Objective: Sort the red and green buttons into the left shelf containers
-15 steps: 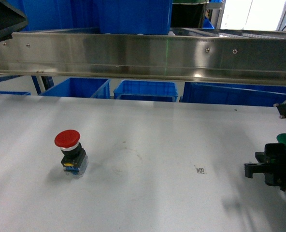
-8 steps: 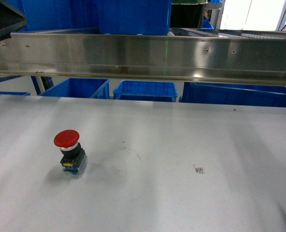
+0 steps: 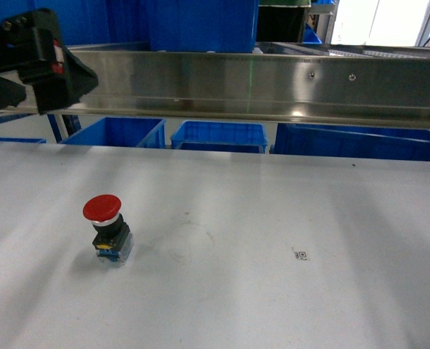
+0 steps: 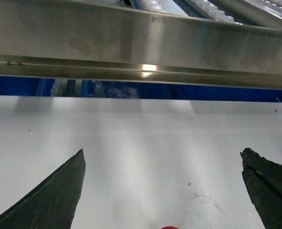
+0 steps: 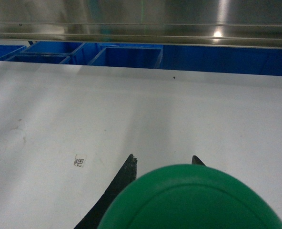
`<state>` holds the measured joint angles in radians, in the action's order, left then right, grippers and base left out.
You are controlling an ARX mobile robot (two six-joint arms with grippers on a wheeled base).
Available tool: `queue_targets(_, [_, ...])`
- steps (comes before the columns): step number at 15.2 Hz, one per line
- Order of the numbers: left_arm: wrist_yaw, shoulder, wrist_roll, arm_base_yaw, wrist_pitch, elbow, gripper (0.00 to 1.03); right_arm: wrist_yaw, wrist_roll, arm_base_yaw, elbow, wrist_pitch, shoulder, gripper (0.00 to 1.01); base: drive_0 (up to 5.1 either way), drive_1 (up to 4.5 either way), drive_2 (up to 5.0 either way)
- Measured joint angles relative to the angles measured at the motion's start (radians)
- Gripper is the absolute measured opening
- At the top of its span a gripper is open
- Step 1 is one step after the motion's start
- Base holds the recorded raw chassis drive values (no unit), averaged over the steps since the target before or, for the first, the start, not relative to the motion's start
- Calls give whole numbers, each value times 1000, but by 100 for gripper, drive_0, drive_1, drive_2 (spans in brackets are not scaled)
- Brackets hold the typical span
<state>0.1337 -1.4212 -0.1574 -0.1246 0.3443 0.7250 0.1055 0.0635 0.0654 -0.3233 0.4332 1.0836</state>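
A wide white table (image 3: pixel 273 291) runs under a long steel rail (image 3: pixel 258 80), with deep blue bins (image 3: pixel 218 136) lined up behind it at the far edge. The red button (image 3: pixel 107 225) stands upright on its base on the left part of the table, cap up, nothing touching it. High at the upper left of the head view, the black left arm (image 3: pixel 37 58) hangs in front of the rail, well apart from the button. Its wrist view shows the left hand (image 4: pixel 162 191) spread wide and empty, and a sliver of red cap sits at the bottom edge between the fingers, so the hand looks lined up above the button for a descent. The right hand (image 5: pixel 162 164) is outside the head view; in its wrist view the green button (image 5: pixel 193 198) fills the foreground with dark fingertips either side, apparently clamped on it and lifted for carrying to a bin.
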Motion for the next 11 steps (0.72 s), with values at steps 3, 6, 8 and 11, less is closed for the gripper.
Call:
queue_targets(3, [-10,-172,8,-104,-46,50,98,0,0,0,0,0,0,27,0,0,0])
queue_targets(6, [-15,-212,11,-86,-80,32,98,0,0,0,0,0,0,27,0,0,0])
queue_targets(8, [-8,-230,11,-62,-94,19,98,0,0,0,0,0,0,27,0,0,0])
queue_targets(11, [43,-267,6,-58,-156,14,98,0,0,0,0,0,0,27,0,0,0])
